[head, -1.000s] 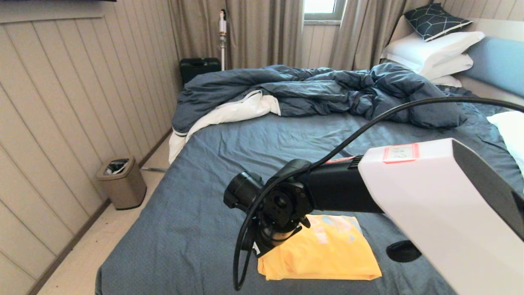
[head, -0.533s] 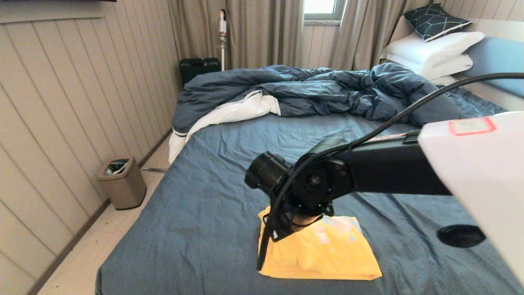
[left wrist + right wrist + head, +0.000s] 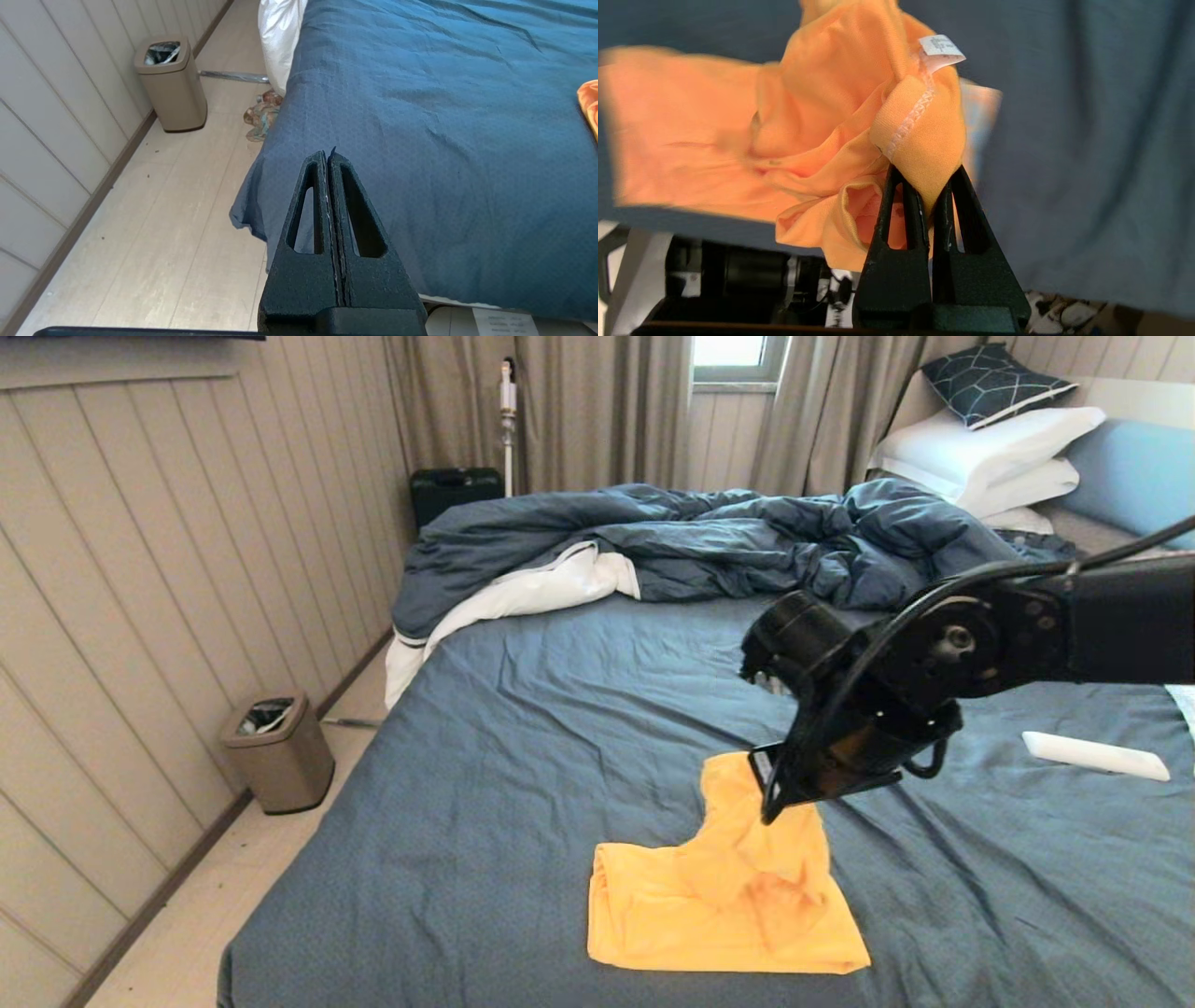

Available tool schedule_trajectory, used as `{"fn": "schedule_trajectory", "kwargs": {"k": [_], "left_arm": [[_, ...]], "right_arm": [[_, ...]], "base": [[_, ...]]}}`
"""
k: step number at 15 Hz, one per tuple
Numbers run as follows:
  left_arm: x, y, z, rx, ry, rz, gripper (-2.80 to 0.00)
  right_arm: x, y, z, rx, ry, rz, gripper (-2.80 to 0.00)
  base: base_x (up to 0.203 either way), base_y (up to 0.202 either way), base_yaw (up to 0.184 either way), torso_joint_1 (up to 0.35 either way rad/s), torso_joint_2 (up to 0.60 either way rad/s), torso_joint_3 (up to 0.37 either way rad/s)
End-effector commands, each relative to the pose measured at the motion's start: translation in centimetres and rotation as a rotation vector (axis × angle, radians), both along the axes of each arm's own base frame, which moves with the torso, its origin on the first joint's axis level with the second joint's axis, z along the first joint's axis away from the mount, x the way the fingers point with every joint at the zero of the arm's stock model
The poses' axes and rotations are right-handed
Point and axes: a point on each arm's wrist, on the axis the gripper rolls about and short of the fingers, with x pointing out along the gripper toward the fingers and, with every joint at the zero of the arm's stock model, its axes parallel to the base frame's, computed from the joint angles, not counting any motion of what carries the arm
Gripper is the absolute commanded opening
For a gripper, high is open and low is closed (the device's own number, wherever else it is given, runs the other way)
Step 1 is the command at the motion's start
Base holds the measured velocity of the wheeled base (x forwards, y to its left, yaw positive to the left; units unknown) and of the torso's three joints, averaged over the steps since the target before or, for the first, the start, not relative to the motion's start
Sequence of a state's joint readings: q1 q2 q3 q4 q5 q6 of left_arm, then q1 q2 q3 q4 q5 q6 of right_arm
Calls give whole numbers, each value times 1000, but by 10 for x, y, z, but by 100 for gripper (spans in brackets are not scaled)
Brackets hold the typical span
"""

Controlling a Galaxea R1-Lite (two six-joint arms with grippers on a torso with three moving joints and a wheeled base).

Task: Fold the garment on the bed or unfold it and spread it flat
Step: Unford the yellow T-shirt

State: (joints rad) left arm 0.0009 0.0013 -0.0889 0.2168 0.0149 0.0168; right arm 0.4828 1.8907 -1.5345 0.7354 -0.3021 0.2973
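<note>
- Right claw [image 3: 930, 186] clamped on a fold of the yellow garment [image 3: 728, 896] (white tag visible), lifted above the bed [image 3: 485, 784].
- Rest of garment lying on the sheet.
- Left claw [image 3: 328, 158] pressed together, near the bed edge.

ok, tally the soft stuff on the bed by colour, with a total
Yellow: 1, the T-shirt
Dark blue: 1, the rumpled duvet
White: 3, the stacked pillows
Dark patterned: 1, the cushion
Total: 6
</note>
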Motion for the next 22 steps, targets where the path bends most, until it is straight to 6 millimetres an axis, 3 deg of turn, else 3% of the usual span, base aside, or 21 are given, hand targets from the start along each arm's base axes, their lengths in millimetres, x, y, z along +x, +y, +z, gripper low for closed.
{"fn": "schedule_trajectory", "kwargs": {"k": [1,5,8,17,22], "left_arm": [[0,0,0,0,1,1,-280],[0,0,0,0,0,1,-280],[0,0,0,0,0,1,-280],[0,0,0,0,0,1,-280],[0,0,0,0,0,1,-280]], "right_arm": [[-3,-37,14,6,-28,-83,-280],[11,-103,-1,3,-9,-200,-280],[12,-138,-20,4,12,-258,-280],[-11,-199,-63,4,44,-356,-280],[-4,-217,-89,2,69,-391,-280]], "base": [[0,0,0,0,0,0],[0,0,0,0,0,0],[0,0,0,0,0,0],[0,0,0,0,0,0],[0,0,0,0,0,0]]}}
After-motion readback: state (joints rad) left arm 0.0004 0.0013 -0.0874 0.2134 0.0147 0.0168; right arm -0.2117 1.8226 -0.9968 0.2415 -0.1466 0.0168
